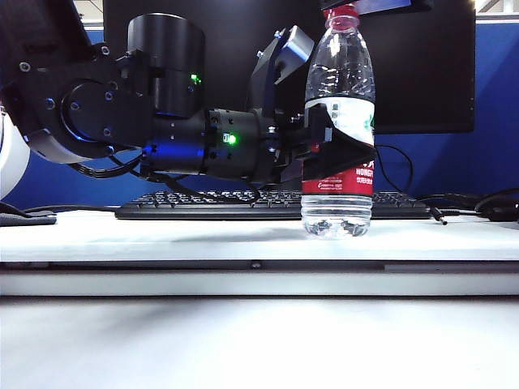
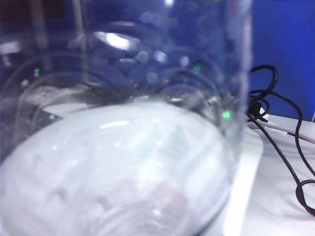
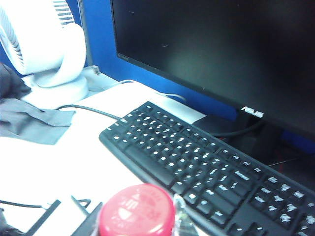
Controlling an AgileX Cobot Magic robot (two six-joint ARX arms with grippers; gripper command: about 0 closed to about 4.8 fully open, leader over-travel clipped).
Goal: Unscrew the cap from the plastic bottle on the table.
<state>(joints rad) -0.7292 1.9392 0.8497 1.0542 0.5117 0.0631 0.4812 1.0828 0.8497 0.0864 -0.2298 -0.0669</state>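
The left hand point(image 1: 336, 142) reaches in level from the left of the scene and is clamped on the plastic bottle point(image 1: 339, 121) at its label, one black finger point(image 1: 345, 150) wrapping across the front of the white-and-red band. The left wrist view is filled by the bottle's clear wall point(image 2: 128, 147), blurred and pressed right up to the lens. The bottle stands upright, long axis vertical, its ridged base on the raised white step of the bench point(image 1: 162, 235), just in front of the black keyboard point(image 1: 243, 207) and right of centre. The cap point(image 1: 343, 14) is on the neck, pointing straight up, high above the left hand. A dark part at the top edge of the exterior view sits just over the cap (probably the right hand, too cropped to tell). The right wrist view looks down on the red cap point(image 3: 137, 211) close below; whether the right hand is spread or closed I cannot tell. Beyond lie the keyboard point(image 3: 206, 167), a monitor point(image 3: 211, 49) and a white fan point(image 3: 44, 49).
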